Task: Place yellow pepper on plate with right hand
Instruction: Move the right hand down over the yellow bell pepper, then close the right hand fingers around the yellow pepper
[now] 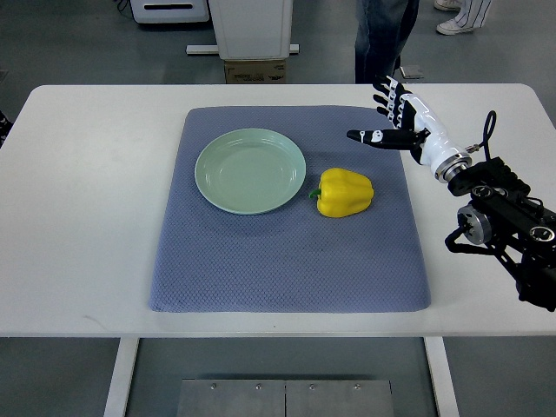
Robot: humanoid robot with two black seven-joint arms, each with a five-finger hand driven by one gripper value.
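**Pepper's down-left of your open hand, nothing grabbed yet**

Starting from the near side: the white table (78,261) has a grey-blue mat (287,269) on it, and the front half of that mat is bare. Your right arm (508,221) comes in from the right edge, over the table just off the mat's right side.

Go a bit further up and you hit the yellow pepper (346,192). It's lying on its side on the mat, long axis roughly left-right, green stem end pointing at the plate. The pale green plate (250,170) is just beside it on the left; they look about touching at the rim, but I can't say for sure.

Further back again, your right hand (398,120) hovers near the mat's far-right corner, fingers spread wide and holding nothing, thumb sticking out to the left. So the pepper lies toward you and left of the fingers, clearly apart from them. I'd guess you need to bring the hand down and toward you before closing.

The left arm isn't in the shot. Someone's legs (382,35) are behind the table.
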